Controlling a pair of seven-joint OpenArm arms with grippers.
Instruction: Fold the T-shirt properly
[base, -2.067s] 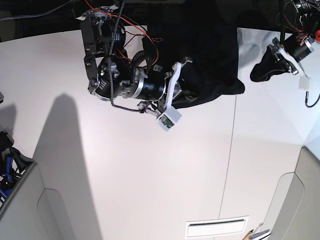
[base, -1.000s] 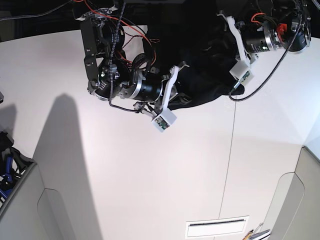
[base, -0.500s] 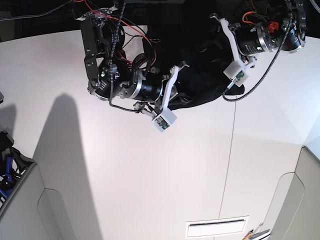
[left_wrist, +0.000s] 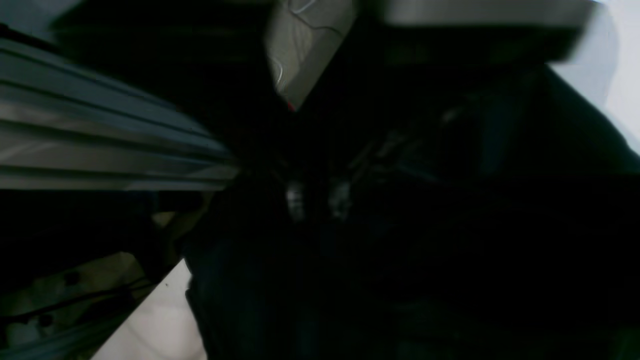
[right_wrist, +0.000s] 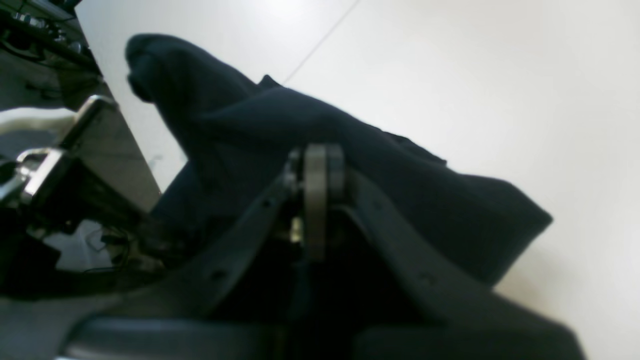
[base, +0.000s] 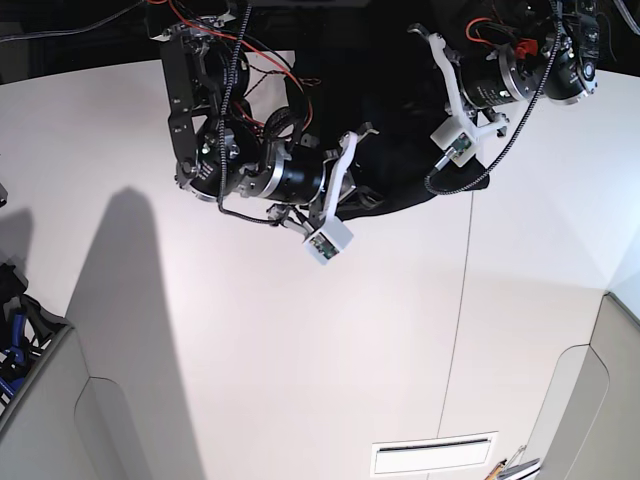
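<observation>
The black T-shirt lies bunched at the far middle of the white table. My right gripper is shut, its fingertips pinched into a raised fold of the T-shirt. In the base view the right arm sits at the shirt's left edge. The left arm reaches in over the shirt's right side. Its fingers are lost against the dark cloth. The left wrist view shows mostly dark T-shirt, too dim and blurred to make out the jaws.
Grey bins stand at the near left and near right. A white slotted plate lies at the near edge. A table seam runs front to back. An aluminium rail is close to the left wrist.
The left arm has swung from the far right edge leftward onto the shirt, and the shirt's right part still lies about where it was. The right arm has not moved.
</observation>
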